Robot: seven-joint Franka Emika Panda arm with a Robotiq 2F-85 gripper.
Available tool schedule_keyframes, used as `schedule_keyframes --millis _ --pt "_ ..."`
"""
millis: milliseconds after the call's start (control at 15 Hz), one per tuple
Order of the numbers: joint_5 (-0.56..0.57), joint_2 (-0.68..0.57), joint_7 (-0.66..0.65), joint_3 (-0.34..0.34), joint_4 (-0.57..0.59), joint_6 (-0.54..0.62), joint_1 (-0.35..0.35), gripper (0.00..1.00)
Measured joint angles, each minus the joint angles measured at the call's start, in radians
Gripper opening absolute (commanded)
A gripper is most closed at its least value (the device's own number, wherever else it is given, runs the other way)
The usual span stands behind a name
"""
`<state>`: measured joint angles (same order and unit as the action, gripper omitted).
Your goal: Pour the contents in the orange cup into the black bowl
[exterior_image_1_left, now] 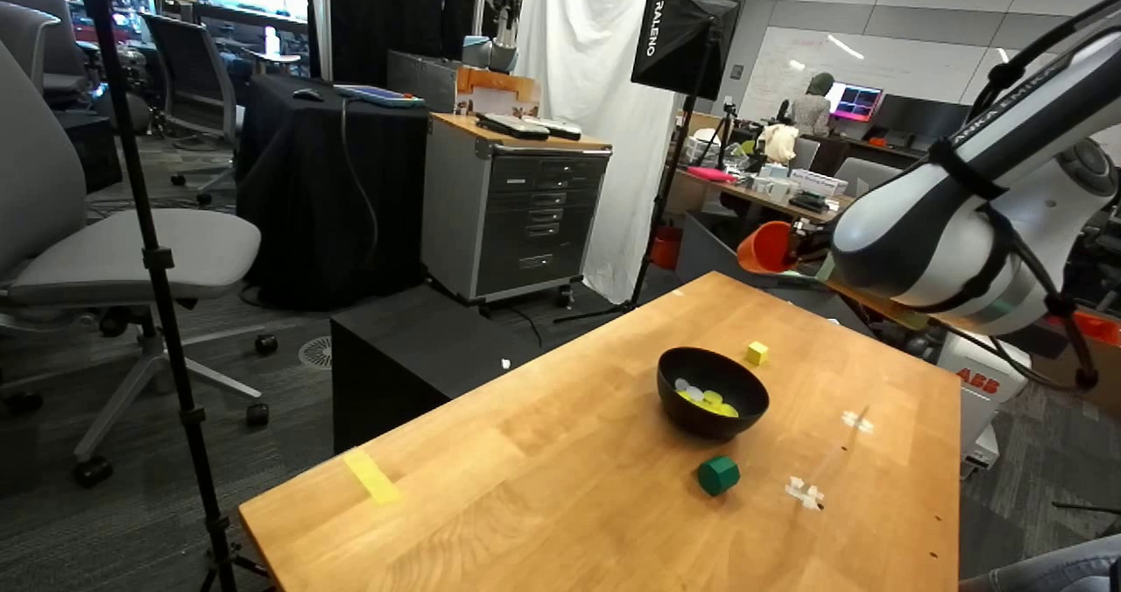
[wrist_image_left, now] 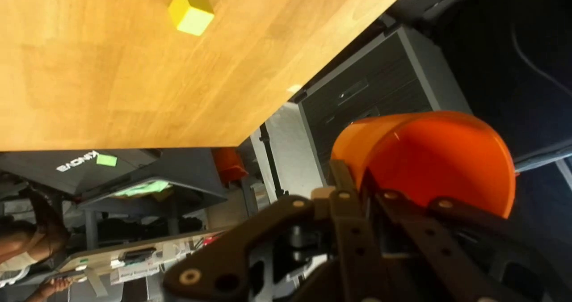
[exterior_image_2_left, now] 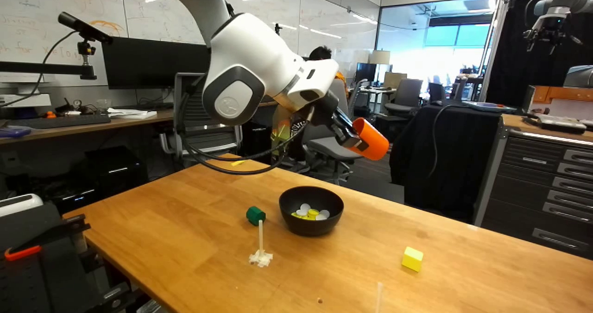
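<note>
Gripper (wrist_image_left: 356,179): clamped on the wall of the orange cup (exterior_image_2_left: 373,139), one finger (wrist_image_left: 342,170) outside the cup and one inside, with only the thin wall between them; it was in the air, higher than the black bowl (exterior_image_2_left: 311,194) and well apart from it.
Orange cup: tilted, at the gripper's fingertips, off the table (exterior_image_2_left: 194,202) and higher than the black bowl; in the wrist view its mouth faced the camera and the visible inside was plain orange-red.
Contents (exterior_image_2_left: 312,214): small yellow and whitish pieces, which lay in the bottom of the black bowl in both exterior views, lower than the gripper and well apart from it.
Black bowl: sat upright on the table.
Green block (exterior_image_2_left: 255,215): lay on the table near the black bowl.
Yellow block (exterior_image_2_left: 412,259): sat on the table, roughly across the black bowl from the green block.
Pale stick (exterior_image_2_left: 261,236): stood upright in a taped patch (exterior_image_2_left: 261,259) near the black bowl.
Yellow tape (exterior_image_1_left: 372,475): was stuck to the table, well apart from the black bowl.
</note>
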<state>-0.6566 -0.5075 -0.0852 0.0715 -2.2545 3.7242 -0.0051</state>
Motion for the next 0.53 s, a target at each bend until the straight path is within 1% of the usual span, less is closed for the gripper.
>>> schedule_keyframes --millis 200,400,533 --pt "0.089 0.065 -0.025 -0.008 -0.03 -0.195 -0.045 0.05" --pt "0.172 0.131 -0.027 -0.08 -0.054 -0.386 -0.15 0.05" --pt "0.184 0.166 -0.02 -0.141 -0.066 -0.483 -0.225 0.04"
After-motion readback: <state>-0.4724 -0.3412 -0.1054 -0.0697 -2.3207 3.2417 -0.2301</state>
